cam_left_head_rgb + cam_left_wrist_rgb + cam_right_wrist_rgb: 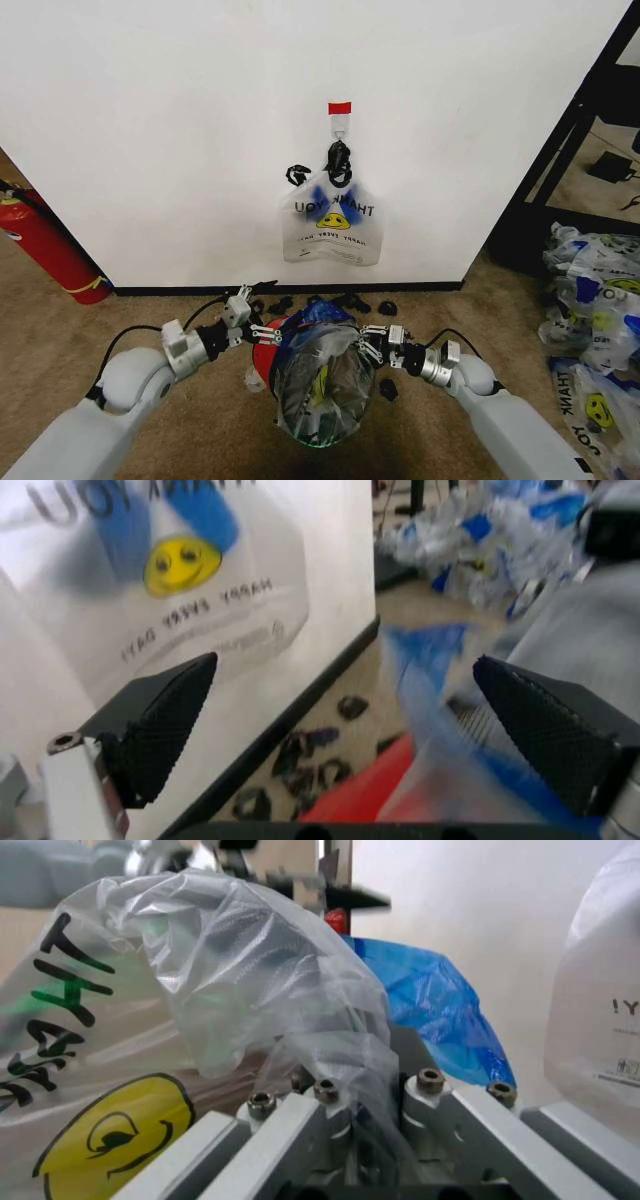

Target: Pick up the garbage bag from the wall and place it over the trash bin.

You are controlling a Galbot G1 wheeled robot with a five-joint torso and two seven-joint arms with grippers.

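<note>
Over the trash bin [262, 357], garbage bag [322, 385] mouth upward, right gripper [371, 342] fingers pinching its rim, left gripper [268, 334] fingers wide.

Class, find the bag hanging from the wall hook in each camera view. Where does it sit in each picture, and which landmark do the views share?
Head view: the hanging bag is at centre, on the wall under the red-taped hook.
Left wrist view: upper left, smiley showing, flat against the wall.
Right wrist view: at the right edge, partly cut off.
Shared landmark: the blue-handled bag on the bin.
</note>
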